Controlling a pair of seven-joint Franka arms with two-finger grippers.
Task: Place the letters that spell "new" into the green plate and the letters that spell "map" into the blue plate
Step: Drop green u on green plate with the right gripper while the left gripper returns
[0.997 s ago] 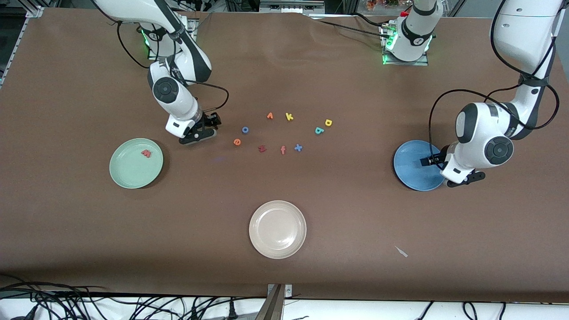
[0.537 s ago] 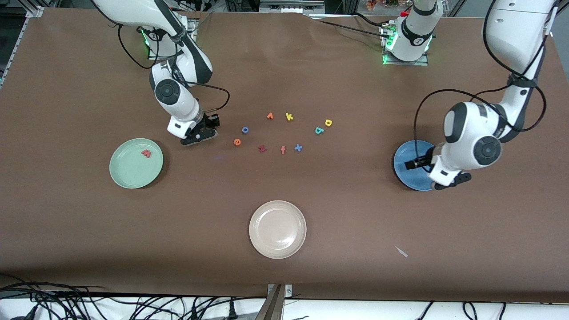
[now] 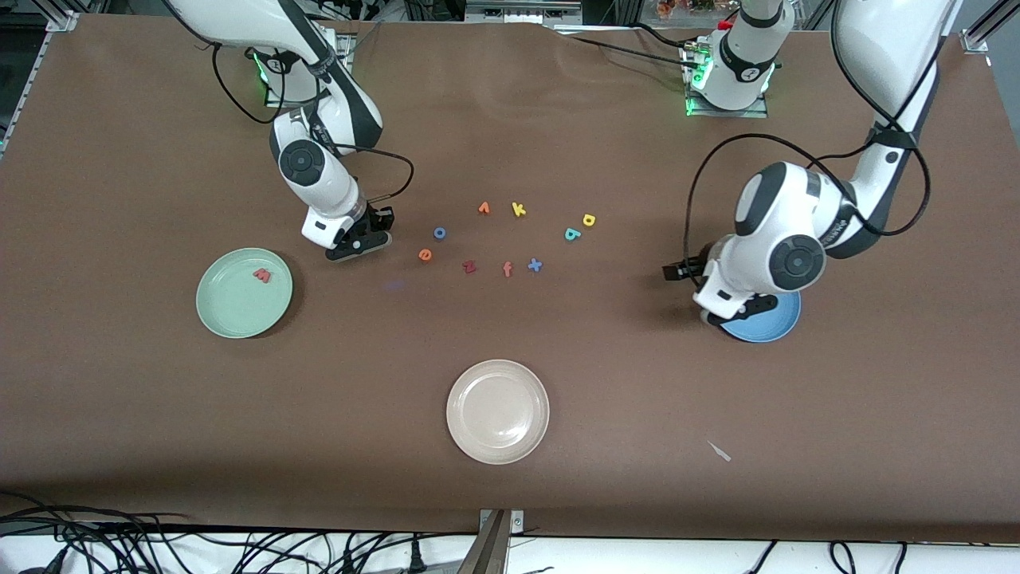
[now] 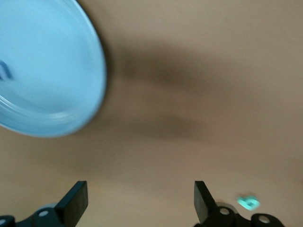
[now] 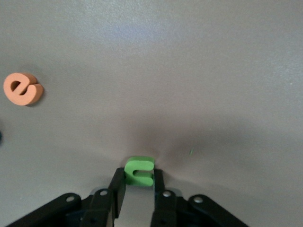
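While our right gripper (image 5: 138, 182) sits low on the table at about two o'clock from the green plate (image 3: 231, 315), its two fingers are pressed onto the green "n" (image 5: 139, 170), pinching it between their tips. We see the orange "e" (image 3: 425, 254) lying just beside that gripper, at its three o'clock in the front view, and the blue "o" (image 3: 439, 233) at one o'clock from the "e". Inside the green plate the pinkish-red "w" (image 3: 262, 275) rests toward the plate's one o'clock edge.

Our blue plate (image 3: 769, 323) lies toward the left arm's end of the table, and the left wrist view shows a small blue mark at its edge that we cannot make out. Our left gripper (image 4: 140, 204) hangs over the bare table just off the plate's rim, at roughly ten o'clock from the plate in the front view, its fingers spread wide with nothing between them. At about ten o'clock from that gripper lie the teal "a" (image 3: 572, 234) and the yellow "p" (image 3: 589, 220), close together.

Between the two arms we count the dark red letter (image 3: 470, 267), an orange "f" (image 3: 508, 269), a blue "x" (image 3: 535, 265), the orange "v" (image 3: 484, 208) and the yellow "k" (image 3: 519, 210). At six o'clock from this cluster, nearer the front camera, sits the cream-white plate (image 3: 498, 446).
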